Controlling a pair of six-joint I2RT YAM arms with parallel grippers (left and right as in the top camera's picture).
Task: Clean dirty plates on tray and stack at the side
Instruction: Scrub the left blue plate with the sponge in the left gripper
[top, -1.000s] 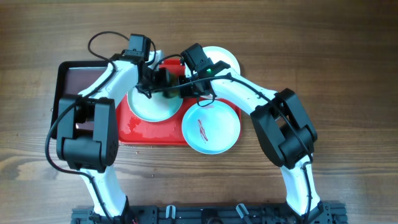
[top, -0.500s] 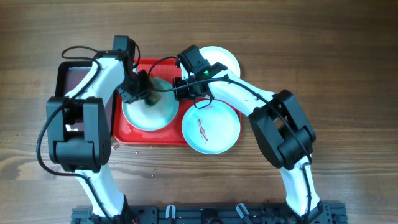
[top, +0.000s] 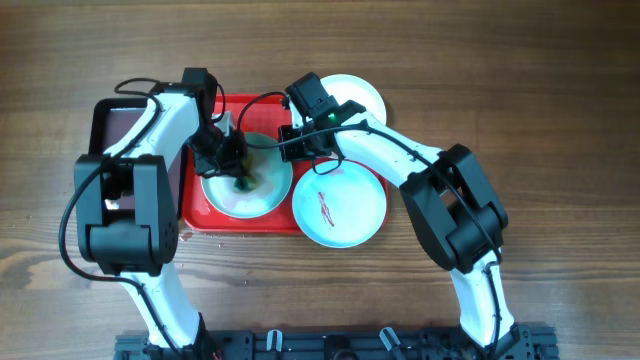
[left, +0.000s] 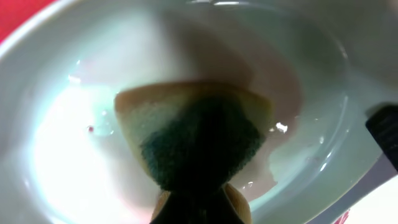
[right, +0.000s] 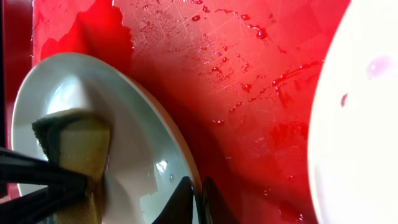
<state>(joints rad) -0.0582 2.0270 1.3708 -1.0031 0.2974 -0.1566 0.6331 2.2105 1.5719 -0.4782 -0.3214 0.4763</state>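
- Your left gripper (top: 238, 168) is clamped on a yellow sponge with a dark green scouring face (left: 198, 134). It presses the sponge into the hollow of a pale mint-blue round plate (top: 264, 196).
- That plate lies inside the glossy red rectangular plastic tray (top: 200, 215), toward its left front part. In the left wrist view its surface is wet and shiny, with a faint pinkish film around the sponge.
- Your right gripper (top: 288, 140) has its jaws drawn narrow on the far right rim of the same plate. The right wrist view shows the rim caught between the dark fingertips (right: 185, 199).
- The tray floor beside the plate is spattered with drops.
- A second pale mint-blue plate (top: 350, 215) lies just beside the first, at the tray's right front, with a dark red smear in its middle.
- A white round plate (top: 365, 95) lies at the far right, partly hidden by your right arm. You cannot tell whether it rests on the tray.
- A smaller black tray (top: 110, 125) sits just beside the red one, on the wooden table (top: 560, 100).
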